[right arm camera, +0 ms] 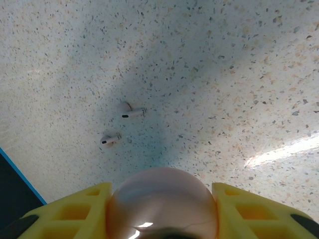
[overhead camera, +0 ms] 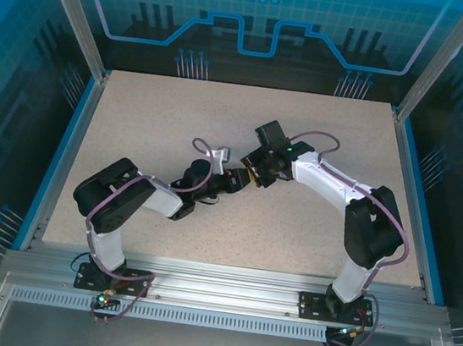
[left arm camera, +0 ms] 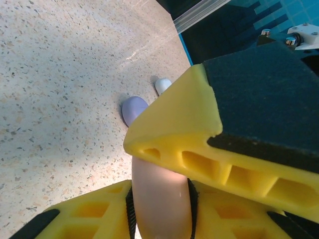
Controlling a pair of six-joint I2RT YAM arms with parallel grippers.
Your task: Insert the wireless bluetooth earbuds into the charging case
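Pink case (right arm camera: 162, 211) was gripped by both the left fingers (left arm camera: 160, 193) and the right fingers (right arm camera: 162, 191). It likely had to be opened next, then the earbuds (right arm camera: 132, 112) fetched.

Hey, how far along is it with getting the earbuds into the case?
Nothing looks seated: two pale pink earbuds lie loose on the table. In hand: the left gripper and right gripper both have jaws on the pink case. Left: seating those buds; the purple case and white case sit aside.
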